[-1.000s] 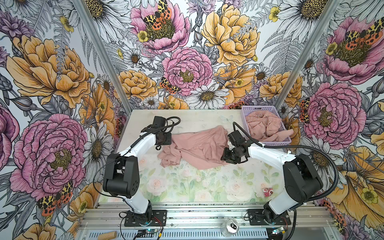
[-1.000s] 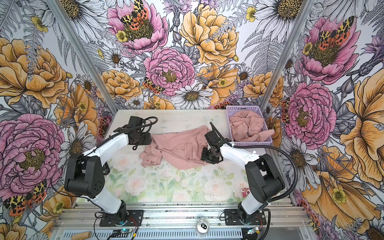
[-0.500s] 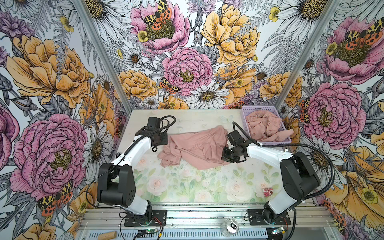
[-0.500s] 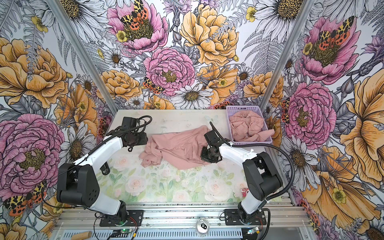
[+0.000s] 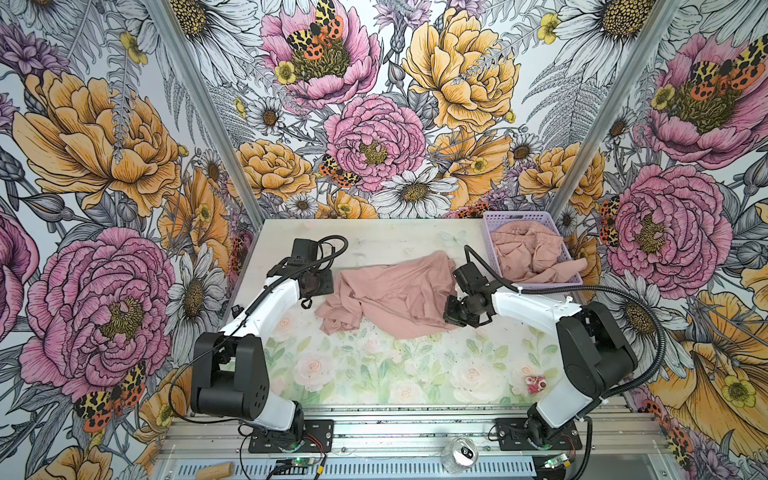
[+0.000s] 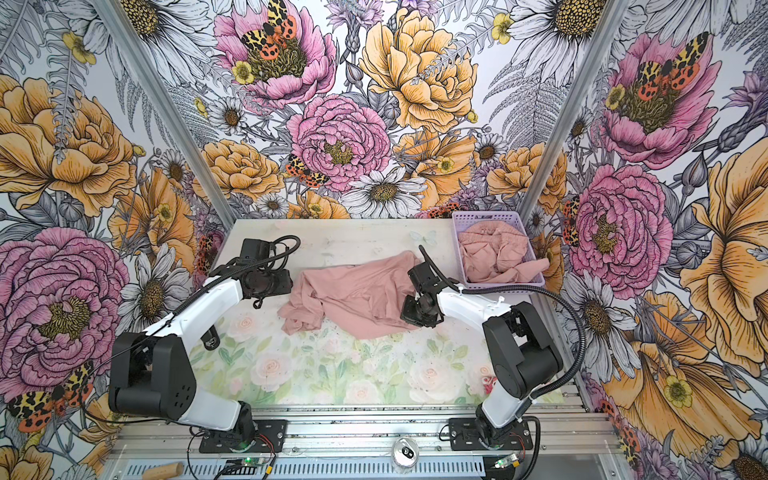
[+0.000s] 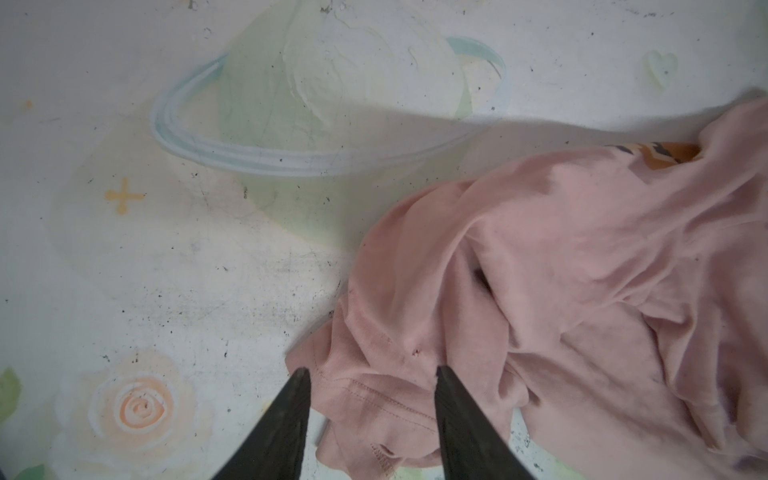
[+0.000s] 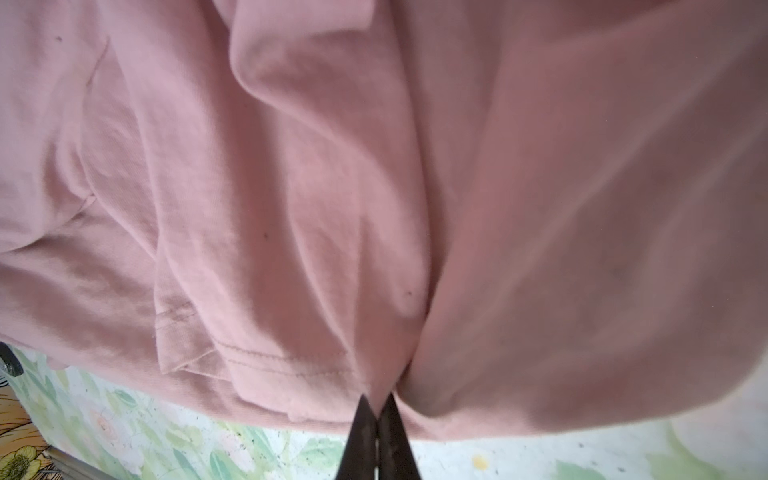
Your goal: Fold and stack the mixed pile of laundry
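Observation:
A dusty-pink T-shirt (image 5: 390, 297) (image 6: 353, 299) lies crumpled in the middle of the table in both top views. A strip of its orange print (image 7: 656, 153) peeks from a fold. My right gripper (image 5: 451, 316) (image 8: 377, 405) is shut on a pinched fold at the shirt's right near edge. At the shirt's left edge, my left gripper (image 5: 323, 284) (image 7: 371, 370) stands open. Its fingers straddle a stitched hem (image 7: 374, 399) without pinching it. A second pink garment (image 5: 536, 253) (image 6: 498, 253) is heaped in the lavender basket.
The lavender basket (image 5: 519, 215) (image 6: 486, 214) stands at the back right corner, with cloth hanging over its right rim. A small red-and-white object (image 5: 536, 383) lies at the front right. A can (image 5: 461, 451) and a wooden peg (image 5: 214, 471) rest on the front rail.
My right gripper has shut on the shirt's right edge. The left arm has shifted slightly at the shirt's left edge, with its jaws a little wider.

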Controlling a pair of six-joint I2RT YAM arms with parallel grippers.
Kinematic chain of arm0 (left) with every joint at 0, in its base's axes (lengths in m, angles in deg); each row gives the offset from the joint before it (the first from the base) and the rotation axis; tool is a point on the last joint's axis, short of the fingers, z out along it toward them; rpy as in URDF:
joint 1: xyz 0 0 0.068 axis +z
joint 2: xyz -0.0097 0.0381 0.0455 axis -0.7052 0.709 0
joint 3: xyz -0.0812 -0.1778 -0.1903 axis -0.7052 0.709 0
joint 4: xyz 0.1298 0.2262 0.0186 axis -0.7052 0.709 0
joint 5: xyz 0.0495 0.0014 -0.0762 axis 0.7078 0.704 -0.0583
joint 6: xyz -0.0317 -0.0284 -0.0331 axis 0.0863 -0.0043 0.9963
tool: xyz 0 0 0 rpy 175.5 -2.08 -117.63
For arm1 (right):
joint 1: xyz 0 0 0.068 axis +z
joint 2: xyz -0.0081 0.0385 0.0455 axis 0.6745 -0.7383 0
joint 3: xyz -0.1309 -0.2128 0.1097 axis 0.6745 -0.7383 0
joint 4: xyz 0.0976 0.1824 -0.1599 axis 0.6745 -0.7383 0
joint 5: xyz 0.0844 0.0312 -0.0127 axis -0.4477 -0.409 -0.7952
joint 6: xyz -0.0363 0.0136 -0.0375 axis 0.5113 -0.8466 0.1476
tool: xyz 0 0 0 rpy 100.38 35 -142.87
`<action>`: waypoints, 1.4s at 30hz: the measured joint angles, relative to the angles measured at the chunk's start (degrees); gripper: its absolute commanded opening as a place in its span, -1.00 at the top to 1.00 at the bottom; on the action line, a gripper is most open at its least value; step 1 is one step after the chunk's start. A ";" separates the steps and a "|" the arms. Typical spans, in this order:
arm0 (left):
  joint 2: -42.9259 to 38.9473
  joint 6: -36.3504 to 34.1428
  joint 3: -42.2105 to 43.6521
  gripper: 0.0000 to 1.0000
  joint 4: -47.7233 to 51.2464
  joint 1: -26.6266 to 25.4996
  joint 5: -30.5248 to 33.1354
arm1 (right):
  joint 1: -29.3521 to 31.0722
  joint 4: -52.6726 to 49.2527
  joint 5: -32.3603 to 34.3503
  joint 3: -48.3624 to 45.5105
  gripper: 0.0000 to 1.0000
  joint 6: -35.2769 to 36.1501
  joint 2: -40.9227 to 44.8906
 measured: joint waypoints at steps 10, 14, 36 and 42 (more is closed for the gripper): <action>-7.63 5.44 6.10 -0.08 3.13 0.04 -2.16 | -4.57 -9.31 2.54 7.61 1.00 0.28 15.85; -10.14 9.55 10.71 -0.11 4.74 0.04 -2.64 | -9.20 -12.55 4.09 13.62 1.00 1.38 20.59; 2.32 13.64 9.03 -0.03 -2.23 -21.94 -2.51 | -15.10 -19.45 7.04 19.80 1.00 5.49 21.66; 5.86 13.31 8.83 0.16 -1.42 -24.46 3.96 | -15.37 -19.50 7.02 19.80 1.00 5.66 21.66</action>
